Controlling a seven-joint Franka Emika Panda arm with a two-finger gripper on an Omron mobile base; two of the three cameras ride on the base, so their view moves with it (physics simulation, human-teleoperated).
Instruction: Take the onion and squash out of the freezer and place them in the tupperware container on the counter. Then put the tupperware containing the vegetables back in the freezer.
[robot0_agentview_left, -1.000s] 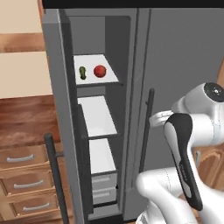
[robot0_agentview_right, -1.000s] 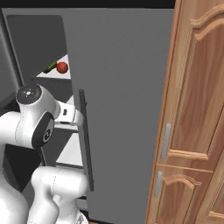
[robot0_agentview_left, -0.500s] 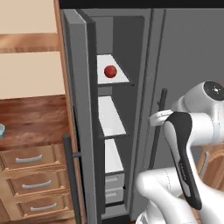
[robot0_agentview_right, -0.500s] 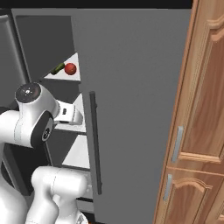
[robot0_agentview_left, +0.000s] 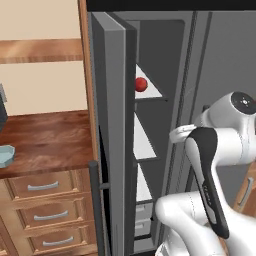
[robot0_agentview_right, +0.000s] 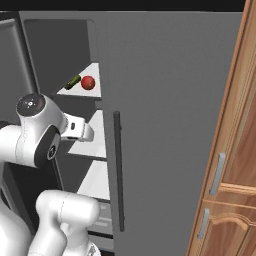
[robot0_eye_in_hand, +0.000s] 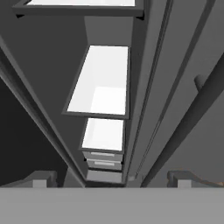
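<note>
Here squash (robot0_agentview_right: 73, 82) beside onion (robot0_agentview_right: 88, 82) right view | gripper (robot0_eye_in_hand: 109, 180) spread, empty

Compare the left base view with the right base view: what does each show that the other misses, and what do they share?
Left base view alone: the counter, the tupperware container at its left edge, the brown drawers. Right base view alone: the squash beside the onion, and a tall wooden cabinet. Both: the open freezer with white shelves, the onion on the top shelf, and the arm.
</note>
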